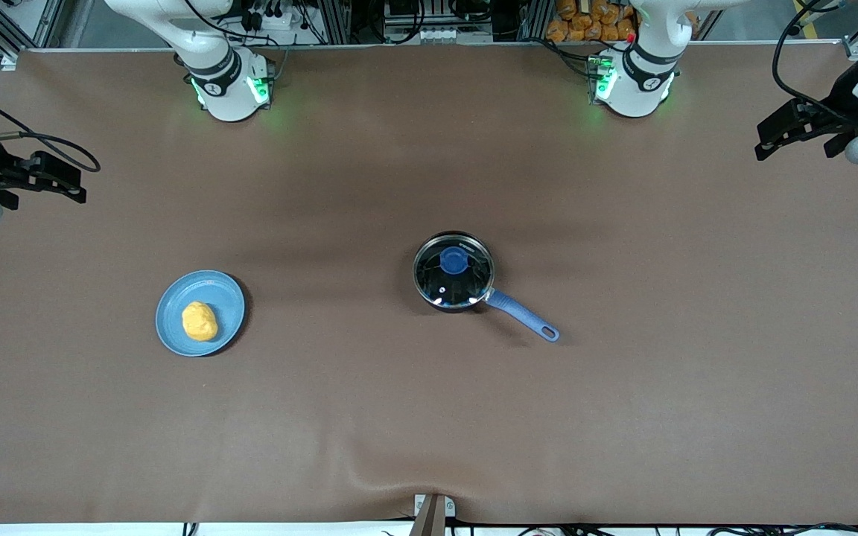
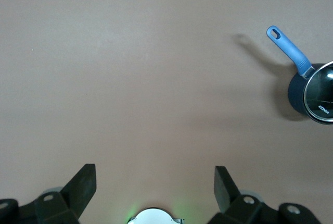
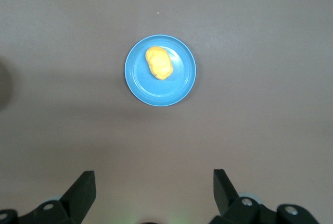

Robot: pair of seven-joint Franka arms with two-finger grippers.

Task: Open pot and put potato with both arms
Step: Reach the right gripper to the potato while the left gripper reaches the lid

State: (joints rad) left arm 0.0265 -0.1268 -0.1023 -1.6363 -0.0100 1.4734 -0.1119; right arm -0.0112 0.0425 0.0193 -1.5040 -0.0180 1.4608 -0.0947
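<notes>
The black pot (image 1: 466, 294) stands near the table's middle with its glass lid and blue knob (image 1: 453, 260) on; its blue handle (image 1: 522, 313) points toward the front camera and the left arm's end. The yellow-orange potato (image 1: 199, 321) lies on a light-blue plate (image 1: 224, 298) toward the right arm's end. My left gripper (image 1: 771, 141) hangs high over the left arm's end of the table, open and empty (image 2: 155, 179); the pot (image 2: 296, 91) shows at the edge of its wrist view. My right gripper (image 1: 64, 182) hangs over the right arm's end, open and empty (image 3: 154, 182), with the potato (image 3: 159, 63) and the plate (image 3: 179, 86) in its wrist view.
The brown table cover (image 1: 429, 417) has a small raised fold at the front edge (image 1: 433, 502). The two arm bases (image 1: 232, 85) (image 1: 634, 85) glow green along the table's back edge. Cables and racks stand past that edge.
</notes>
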